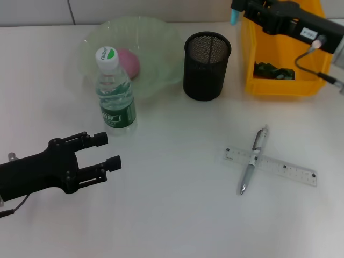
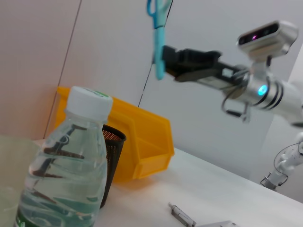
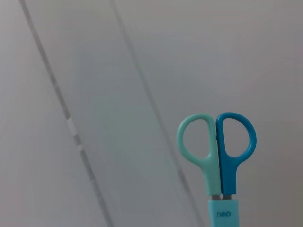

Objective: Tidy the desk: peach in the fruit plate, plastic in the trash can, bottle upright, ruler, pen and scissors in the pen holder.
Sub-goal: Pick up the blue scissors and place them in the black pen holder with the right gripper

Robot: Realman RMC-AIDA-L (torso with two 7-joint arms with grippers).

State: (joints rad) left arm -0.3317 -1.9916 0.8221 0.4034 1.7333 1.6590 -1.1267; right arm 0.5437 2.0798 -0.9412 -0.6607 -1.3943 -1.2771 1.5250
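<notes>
My right gripper point(image 1: 240, 9) is raised at the back right, between the black mesh pen holder point(image 1: 207, 65) and the yellow trash can point(image 1: 250, 59). It is shut on the blue scissors point(image 2: 157, 38), which hang upright with the handles point(image 3: 218, 151) on top. Dark plastic point(image 1: 274, 71) lies in the trash can. A pink peach point(image 1: 130, 63) rests in the green fruit plate point(image 1: 161, 37). The water bottle point(image 1: 114, 91) stands upright in front of the plate. A silver pen point(image 1: 253, 159) lies across the clear ruler point(image 1: 279, 168) on the table. My left gripper point(image 1: 105, 152) is open near the bottle, holding nothing.
The white table runs to a wall at the back. Open tabletop lies between the left gripper and the pen and ruler. The pen holder stands just left of the trash can.
</notes>
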